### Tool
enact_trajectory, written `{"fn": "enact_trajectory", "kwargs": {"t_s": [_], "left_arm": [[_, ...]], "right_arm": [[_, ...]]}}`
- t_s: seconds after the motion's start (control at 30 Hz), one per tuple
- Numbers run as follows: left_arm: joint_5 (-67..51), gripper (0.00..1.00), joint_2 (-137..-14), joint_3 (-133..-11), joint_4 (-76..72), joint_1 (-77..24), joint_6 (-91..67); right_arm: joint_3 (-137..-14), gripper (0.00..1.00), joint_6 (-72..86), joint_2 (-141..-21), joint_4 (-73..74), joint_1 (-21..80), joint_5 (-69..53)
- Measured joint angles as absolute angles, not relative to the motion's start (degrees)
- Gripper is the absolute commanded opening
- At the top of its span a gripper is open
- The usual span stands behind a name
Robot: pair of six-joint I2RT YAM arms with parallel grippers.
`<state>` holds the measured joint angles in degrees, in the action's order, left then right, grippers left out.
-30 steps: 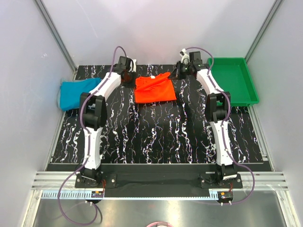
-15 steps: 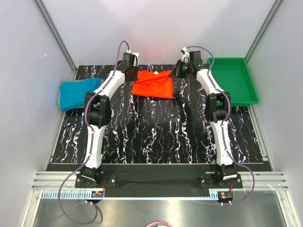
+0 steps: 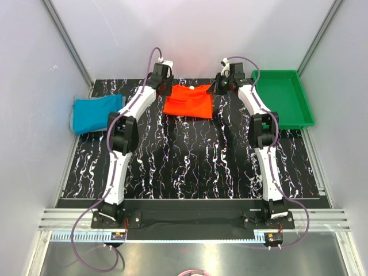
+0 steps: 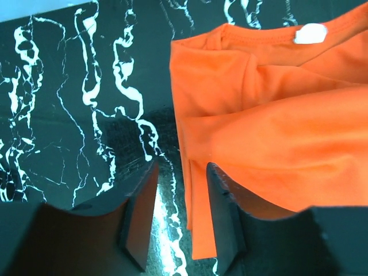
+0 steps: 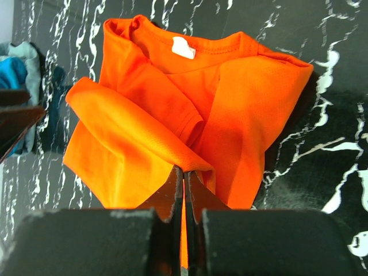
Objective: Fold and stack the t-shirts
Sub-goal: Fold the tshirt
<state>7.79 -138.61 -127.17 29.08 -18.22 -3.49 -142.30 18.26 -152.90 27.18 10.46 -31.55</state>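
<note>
Far on the left, the teal-blue t-shirt lay folded flat at the edge of the table, right beside your left arm. It looked like it was waiting its turn. You had your left gripper down low at the left side of the orange-red t-shirt, at the far end of the table. Its jaws stood partway open. A thin strip of the shirt's edge lay in the gap between them, but nothing was squeezing it, so that hand held nothing. I think you had it that way so the left side of the shirt could lie flat on the table. The orange-red shirt was already folded small, with its collar and little white label at the far end and one flap of cloth doubled over the top. On the right side, your right gripper was closed tight, pinching a fold of the orange cloth between its fingers. That pinch lifted the fold a little, likely so you could lay it neatly. Farthest right sat the green tray, with nothing in it that I could see.
</note>
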Motion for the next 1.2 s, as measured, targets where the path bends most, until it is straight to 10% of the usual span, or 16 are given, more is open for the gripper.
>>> {"fn": "enact_trajectory", "kwargs": {"t_s": [0.6, 1.2], "left_arm": [[-5.76, 0.47, -138.67, -124.84, 31.20, -23.57, -8.71], [-16.08, 0.73, -137.97, -115.87, 31.35, -22.68, -15.99]], "right_arm": [[-141.29, 0.00, 17.98, -152.90, 27.07, 10.46, -30.59], [-135.55, 0.00, 17.21, -152.77, 28.58, 10.46, -31.20]]}}
